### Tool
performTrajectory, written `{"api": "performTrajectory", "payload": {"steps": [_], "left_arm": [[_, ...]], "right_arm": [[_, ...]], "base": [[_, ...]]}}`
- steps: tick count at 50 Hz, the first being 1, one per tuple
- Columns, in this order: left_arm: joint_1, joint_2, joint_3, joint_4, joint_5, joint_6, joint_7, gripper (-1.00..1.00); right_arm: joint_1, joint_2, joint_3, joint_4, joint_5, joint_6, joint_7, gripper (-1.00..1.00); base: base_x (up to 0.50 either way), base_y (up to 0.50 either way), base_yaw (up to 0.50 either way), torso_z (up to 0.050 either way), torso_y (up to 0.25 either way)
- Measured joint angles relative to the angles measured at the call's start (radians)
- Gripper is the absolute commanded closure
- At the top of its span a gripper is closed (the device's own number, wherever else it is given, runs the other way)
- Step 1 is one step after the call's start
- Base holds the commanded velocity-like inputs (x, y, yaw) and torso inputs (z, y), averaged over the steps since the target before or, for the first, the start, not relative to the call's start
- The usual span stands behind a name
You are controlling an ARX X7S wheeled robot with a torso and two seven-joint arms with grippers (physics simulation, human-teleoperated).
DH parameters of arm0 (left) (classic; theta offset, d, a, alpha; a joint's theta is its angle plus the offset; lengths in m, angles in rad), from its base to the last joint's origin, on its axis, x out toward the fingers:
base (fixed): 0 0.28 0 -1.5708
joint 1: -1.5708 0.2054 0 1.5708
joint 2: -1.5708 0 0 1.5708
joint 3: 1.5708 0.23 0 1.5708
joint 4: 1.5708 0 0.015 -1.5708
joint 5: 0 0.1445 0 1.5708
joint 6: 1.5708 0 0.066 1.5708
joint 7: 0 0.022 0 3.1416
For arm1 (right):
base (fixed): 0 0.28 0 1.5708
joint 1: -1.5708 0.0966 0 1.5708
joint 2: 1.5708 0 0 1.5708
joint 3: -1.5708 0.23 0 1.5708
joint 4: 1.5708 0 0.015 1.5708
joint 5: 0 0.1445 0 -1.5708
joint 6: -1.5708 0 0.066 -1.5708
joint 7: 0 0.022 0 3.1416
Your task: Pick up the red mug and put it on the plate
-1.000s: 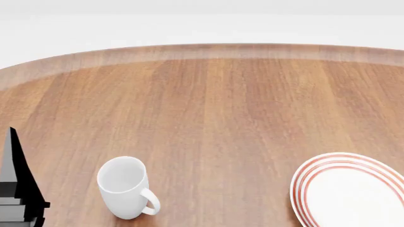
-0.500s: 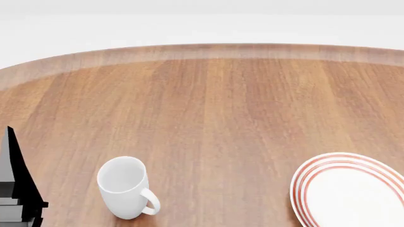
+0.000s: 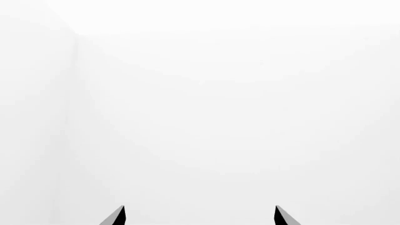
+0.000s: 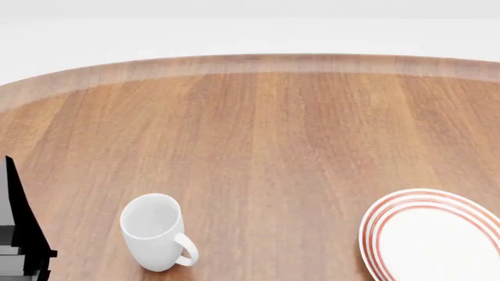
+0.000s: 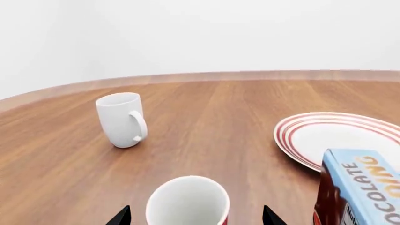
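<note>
Red is showing only as a sliver at the base of the red mug, which is sitting on the wooden surface right in front of your right pincer; its white mouth is lying between the two finger tips, which are standing spread wide and not touching it; so you are lining up for the grasp and nothing is lifted yet; the plate is lying bare, off to one side and further out, with a blue carton standing near its closer rim; the plain white mug is standing well apart and is not your target; your left pincer is hanging released too, facing blank white; still ahead, by my reading: closing on the mug, lifting, carrying past the carton, setting down on the plate.
</note>
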Motion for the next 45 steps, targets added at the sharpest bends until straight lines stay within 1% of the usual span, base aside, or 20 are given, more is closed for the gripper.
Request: {"api": "performTrajectory", "payload": {"steps": [45], "left_arm": [[0.001,-0.014,0.002,0.015,-0.003,0.000,-0.014,-1.00]], "right_arm": [[0.068,-0.052,-0.050,0.214,0.061,-0.076,-0.067,-1.00]], "base": [[0.00,0.00,0.00,0.000,0.000]]}}
